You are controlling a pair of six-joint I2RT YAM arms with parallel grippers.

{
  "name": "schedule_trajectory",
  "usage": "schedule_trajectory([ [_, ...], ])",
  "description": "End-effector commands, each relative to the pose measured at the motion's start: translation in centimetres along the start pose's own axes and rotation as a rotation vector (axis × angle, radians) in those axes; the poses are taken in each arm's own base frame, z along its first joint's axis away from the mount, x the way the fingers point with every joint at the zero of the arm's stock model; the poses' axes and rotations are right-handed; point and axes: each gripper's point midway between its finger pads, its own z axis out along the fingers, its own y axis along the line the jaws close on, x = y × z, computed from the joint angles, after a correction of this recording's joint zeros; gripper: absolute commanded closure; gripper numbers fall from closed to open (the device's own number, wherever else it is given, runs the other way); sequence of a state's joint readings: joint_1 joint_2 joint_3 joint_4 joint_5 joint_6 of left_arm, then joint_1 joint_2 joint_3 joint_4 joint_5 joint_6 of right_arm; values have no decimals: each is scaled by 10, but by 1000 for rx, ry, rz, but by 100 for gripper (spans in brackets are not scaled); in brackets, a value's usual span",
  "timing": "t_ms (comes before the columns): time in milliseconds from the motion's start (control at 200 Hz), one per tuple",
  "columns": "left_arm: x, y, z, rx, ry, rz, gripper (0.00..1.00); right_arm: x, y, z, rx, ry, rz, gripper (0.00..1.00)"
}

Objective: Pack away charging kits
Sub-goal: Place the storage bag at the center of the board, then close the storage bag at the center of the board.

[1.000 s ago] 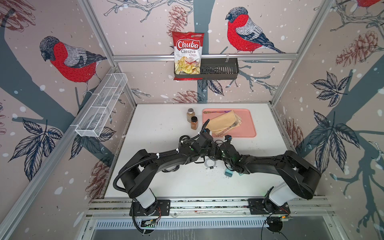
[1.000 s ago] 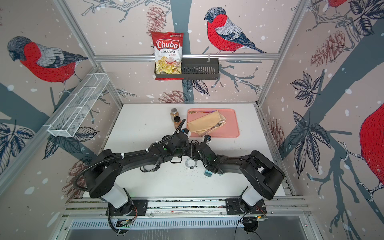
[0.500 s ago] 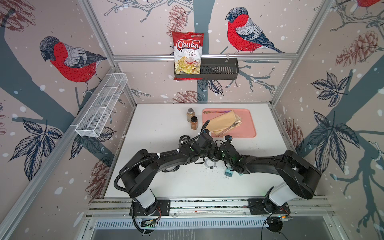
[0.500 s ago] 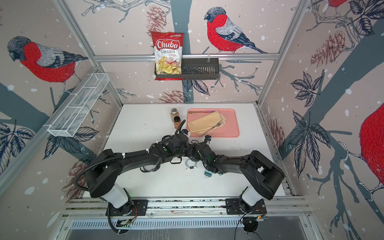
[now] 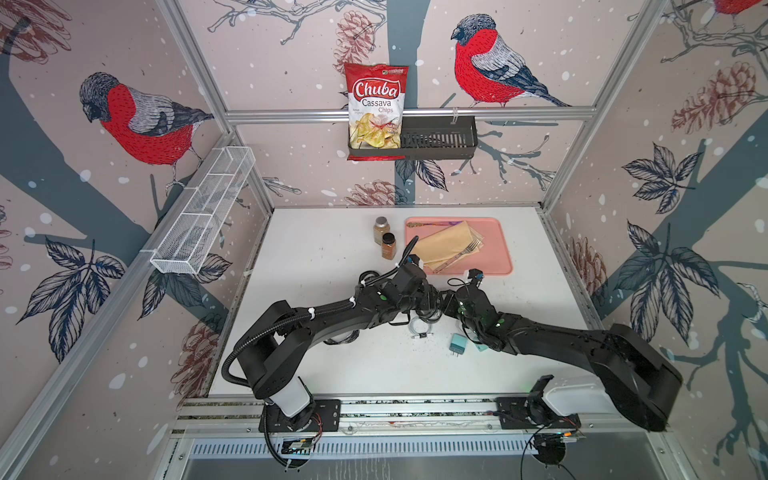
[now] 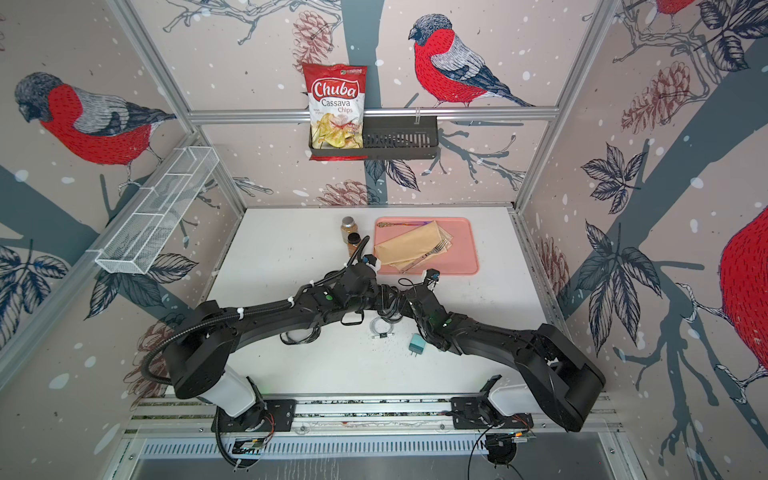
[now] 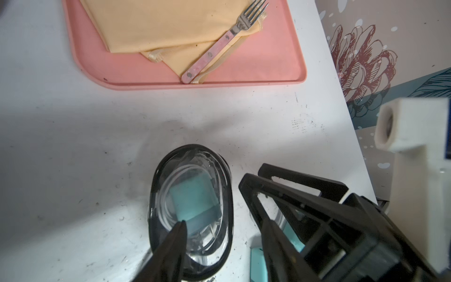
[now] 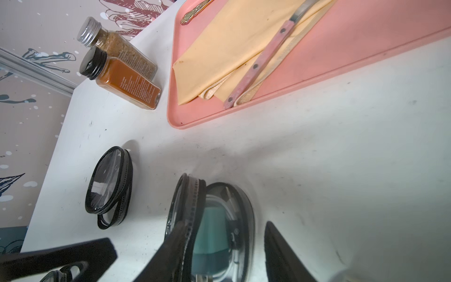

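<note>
White tabletop (image 5: 316, 266) inside a bird-print booth, with both arms reaching in and meeting at its middle. Nearest the bases, a teal charger (image 5: 458, 344) is lying loose with its prongs toward the front. A second teal charger (image 5: 482, 347) is peeking out from under the right arm just beside it, and a coiled white cable (image 5: 420, 330) is sitting near them on the left-arm side.

Past those, the open case (image 7: 152, 207) is lying under the two wrists, hidden in both top views. The wrist views are showing a packed charger (image 7: 192, 197) and a white cable loop (image 7: 166, 193) inside it, with the lid (image 8: 192, 202) standing on edge. Over it the left gripper (image 7: 223, 221) is hovering, jaws well apart and gripping nothing, one finger (image 7: 174, 244) above the case's mouth. Opposite, the right gripper (image 8: 224, 224) is also spread and holding nothing, one finger (image 8: 175, 246) touching the raised lid and the other clear of the rim. A second clear case (image 8: 109, 188) is lying near, not touching.

Farther back, two spice jars (image 5: 388, 246) are standing together just beside the pink tray (image 5: 494, 249), which is carrying a yellow napkin (image 5: 446, 245) and a fork (image 5: 461, 253). On the back wall a black shelf (image 5: 440, 139) is holding a chips bag (image 5: 376, 110).
</note>
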State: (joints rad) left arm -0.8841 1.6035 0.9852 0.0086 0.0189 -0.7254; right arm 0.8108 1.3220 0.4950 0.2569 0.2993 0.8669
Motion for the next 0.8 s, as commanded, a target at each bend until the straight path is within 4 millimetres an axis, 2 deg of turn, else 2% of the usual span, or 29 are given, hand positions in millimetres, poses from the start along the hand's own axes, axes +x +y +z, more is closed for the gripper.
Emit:
schedule_trajectory([
  [0,-18,-3,-12,-10,-69,9,40,-6,-4,-6,15,-25,4,45],
  [135,-23,6,-27,-40,-127,-3,36,-7,7,-7,-7,-19,-16,41],
  [290,-19,24,-35,-62,-149,-26,35,3,20,5,-2,19,-48,41],
  [375,-17,29,-38,-61,-156,-26,35,10,18,14,17,38,-51,43],
  [560,-15,29,-45,-35,-180,-15,32,29,5,22,36,64,-34,60],
  [790,-8,31,-32,-39,-139,-23,33,38,-9,21,50,69,-24,72],
])
